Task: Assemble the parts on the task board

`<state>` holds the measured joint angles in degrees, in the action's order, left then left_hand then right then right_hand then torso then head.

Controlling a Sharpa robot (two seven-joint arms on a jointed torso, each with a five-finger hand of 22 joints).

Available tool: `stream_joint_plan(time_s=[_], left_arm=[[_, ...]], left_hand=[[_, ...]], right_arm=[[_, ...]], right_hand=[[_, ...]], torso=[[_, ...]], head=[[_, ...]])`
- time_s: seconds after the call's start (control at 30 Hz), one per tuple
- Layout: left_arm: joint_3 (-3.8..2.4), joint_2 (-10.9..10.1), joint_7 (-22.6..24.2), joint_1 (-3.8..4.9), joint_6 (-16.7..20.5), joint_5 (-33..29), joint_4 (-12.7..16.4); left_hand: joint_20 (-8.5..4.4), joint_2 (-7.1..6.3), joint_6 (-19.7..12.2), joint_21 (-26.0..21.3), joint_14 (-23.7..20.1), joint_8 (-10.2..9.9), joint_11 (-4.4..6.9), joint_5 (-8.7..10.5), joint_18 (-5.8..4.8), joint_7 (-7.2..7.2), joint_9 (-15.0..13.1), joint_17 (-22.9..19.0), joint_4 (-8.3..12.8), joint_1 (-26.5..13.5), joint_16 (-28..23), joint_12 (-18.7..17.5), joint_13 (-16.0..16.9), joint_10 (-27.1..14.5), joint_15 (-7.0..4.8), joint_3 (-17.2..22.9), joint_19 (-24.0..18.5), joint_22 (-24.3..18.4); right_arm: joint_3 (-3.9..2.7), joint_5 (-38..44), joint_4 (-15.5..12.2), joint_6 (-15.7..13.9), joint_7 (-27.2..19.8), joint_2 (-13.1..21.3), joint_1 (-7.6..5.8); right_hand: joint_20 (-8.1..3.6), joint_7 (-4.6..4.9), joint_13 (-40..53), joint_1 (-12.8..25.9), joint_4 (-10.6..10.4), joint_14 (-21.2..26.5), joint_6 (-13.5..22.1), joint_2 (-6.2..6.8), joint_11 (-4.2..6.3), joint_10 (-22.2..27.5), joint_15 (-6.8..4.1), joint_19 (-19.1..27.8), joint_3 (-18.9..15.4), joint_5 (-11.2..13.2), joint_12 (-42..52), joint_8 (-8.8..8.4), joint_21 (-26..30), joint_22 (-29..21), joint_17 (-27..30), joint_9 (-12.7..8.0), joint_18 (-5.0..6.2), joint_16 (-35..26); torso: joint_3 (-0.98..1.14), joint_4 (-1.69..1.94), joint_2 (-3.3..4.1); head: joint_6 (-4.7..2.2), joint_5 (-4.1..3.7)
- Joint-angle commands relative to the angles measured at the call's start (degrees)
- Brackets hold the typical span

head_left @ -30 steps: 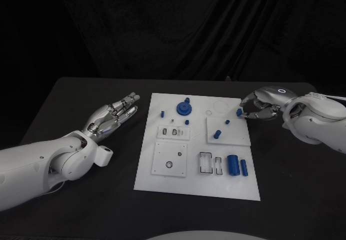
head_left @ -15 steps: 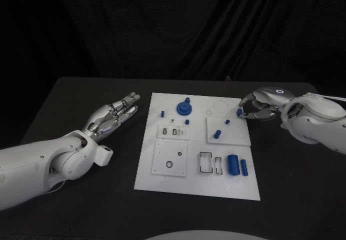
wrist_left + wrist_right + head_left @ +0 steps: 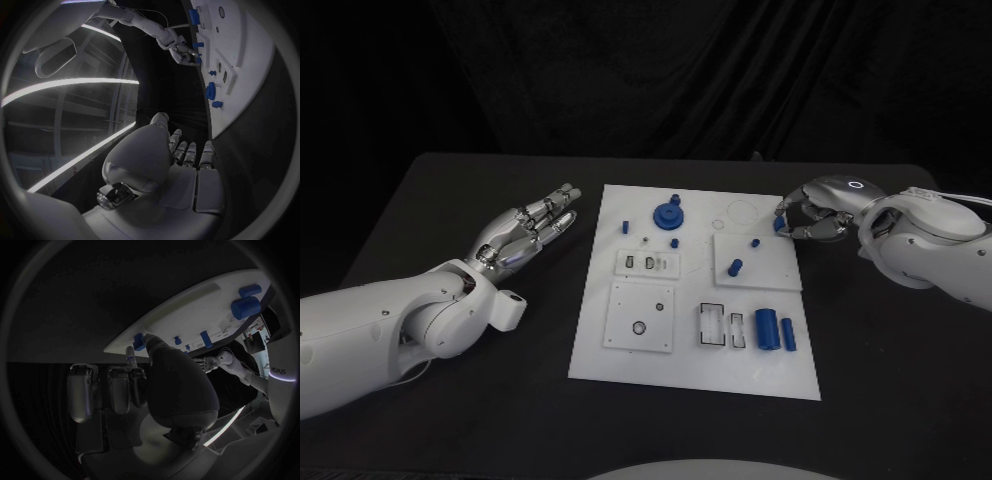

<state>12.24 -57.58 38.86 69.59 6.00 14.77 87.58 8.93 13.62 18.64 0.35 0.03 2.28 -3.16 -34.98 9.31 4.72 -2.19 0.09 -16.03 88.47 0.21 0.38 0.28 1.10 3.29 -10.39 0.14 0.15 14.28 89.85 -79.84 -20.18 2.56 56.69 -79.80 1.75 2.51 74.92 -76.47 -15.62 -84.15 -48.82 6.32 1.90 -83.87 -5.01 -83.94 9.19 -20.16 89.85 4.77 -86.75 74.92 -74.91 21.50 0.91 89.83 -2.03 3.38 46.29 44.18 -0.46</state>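
Lying flat mid-counter: white task board, blue parts scattered across it. At its right edge, right robot hand pinching a small blue part between fingertips. Left robot hand released, fingers straight and slightly apart, beside the board's left edge, holding nothing. No legible writing.

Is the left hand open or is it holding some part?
Open. The left hand lies beside the task board, fingers stretched and slightly apart, nothing in it.
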Motion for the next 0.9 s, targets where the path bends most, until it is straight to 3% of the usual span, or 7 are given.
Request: stream_joint_plan(time_s=[0.03, 0.5, 0.9], left_arm=[[-0.03, 0.1, 3.21, -0.08, -0.9, 0.32, 0.0], [-0.03, 0.24, 3.0, -0.1, -1.19, 0.31, -0.18], [-0.03, 0.23, 2.83, -0.1, -1.3, 0.31, -0.22]], left_hand=[[0.34, -0.11, 0.02, -0.12, -0.03, 0.22, -0.24, -0.09, 0.39, 0.23, -0.07, -0.09, -0.15, -0.47, -0.21, -0.08, 0.03, 0.06, 0.31, 0.33, 0.14, 0.06], [0.34, -0.11, 0.02, -0.12, -0.03, 0.22, -0.24, -0.09, 0.39, 0.23, -0.07, -0.09, -0.15, -0.47, -0.21, -0.08, 0.03, 0.06, 0.31, 0.33, 0.14, 0.06], [0.42, -0.1, 0.06, -0.11, -0.03, 0.22, -0.3, -0.06, 0.39, 0.29, -0.07, -0.09, -0.13, -0.48, -0.21, -0.07, 0.04, 0.09, 0.39, 0.4, 0.15, 0.06]], right_arm=[[-0.03, 0.14, 0.2, -0.28, 0.06, -0.17, 0.24], [-0.04, 0.14, 0.75, -0.09, -0.17, -0.89, 0.54], [-0.04, 0.14, 0.93, -0.52, 0.03, -1.32, 0.58]], right_hand=[[-0.44, -0.01, 15.08, -0.67, 0.09, -5.85, -0.48, -0.04, 0.13, -6.13, -0.28, -3.63, 0.44, -0.27, 0.15, 0.22, 0.23, 13.79, -15.09, -0.07, 0.07, 0.17], [-0.61, -0.32, 15.08, -1.61, 0.94, -5.85, -3.72, -0.63, 0.33, -6.13, -0.49, -3.44, 1.14, -0.33, 0.15, 1.63, 0.51, 13.7, -15.09, 0.26, 0.14, 0.17], [-0.89, -0.99, 15.08, -1.69, 1.42, -5.85, -6.31, -1.33, 0.81, -6.13, -0.83, -3.27, 1.37, -0.3, 0.15, 2.84, 0.75, 13.61, -15.09, 0.93, 0.21, 0.17]], torso=[[0.02, -0.01, 0.04], [0.05, -0.05, 0.02], [0.03, -0.02, 0.05]], head=[[0.04, 0.07], [0.43, 0.15], [0.36, 0.29]])
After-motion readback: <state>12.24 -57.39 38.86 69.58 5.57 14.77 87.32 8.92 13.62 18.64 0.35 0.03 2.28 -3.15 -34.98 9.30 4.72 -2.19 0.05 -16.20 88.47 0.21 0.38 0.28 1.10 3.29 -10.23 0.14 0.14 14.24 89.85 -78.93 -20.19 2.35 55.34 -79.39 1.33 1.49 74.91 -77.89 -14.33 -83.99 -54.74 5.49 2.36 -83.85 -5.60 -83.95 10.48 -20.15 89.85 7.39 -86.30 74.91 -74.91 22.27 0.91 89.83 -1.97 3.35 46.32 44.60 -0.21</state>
